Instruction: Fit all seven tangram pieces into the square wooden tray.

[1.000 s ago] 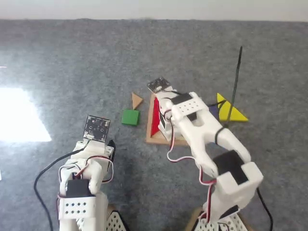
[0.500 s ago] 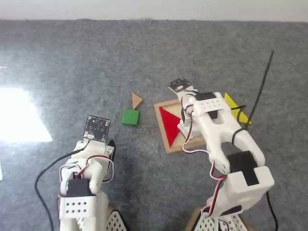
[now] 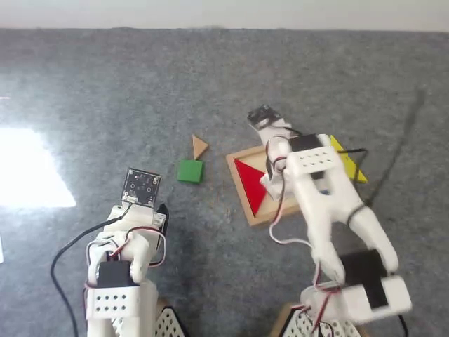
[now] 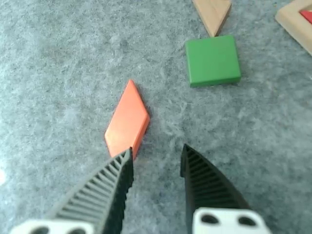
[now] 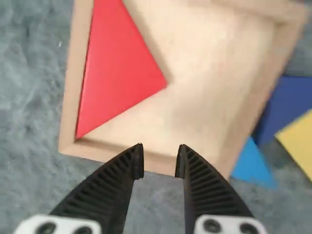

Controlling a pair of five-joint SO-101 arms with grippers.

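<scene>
Your right pincer [image 5: 157, 163] hangs released over the tray [image 5: 219, 97], which holds one red triangle [image 5: 117, 73]. Ahead of your released left pincer [image 4: 155, 165] lie three pieces: orange parallelogram [image 4: 127, 121], green square [image 4: 213, 60], tan triangle [image 4: 211, 12].

A mottled grey, felt-like carpet surface [image 3: 105, 84] covers nearly the whole high view, its short fibres flecked lighter and darker. A narrow pale off-white strip [image 3: 224, 12] runs along the top edge of the frame and meets the grey in a straight line. Whether it is wall or skirting cannot be told. At the left edge, about halfway down, a bright white patch of light [image 3: 28, 168] lies on the grey surface and washes out its texture. Both wrist views show the same grey fibres close up.
</scene>
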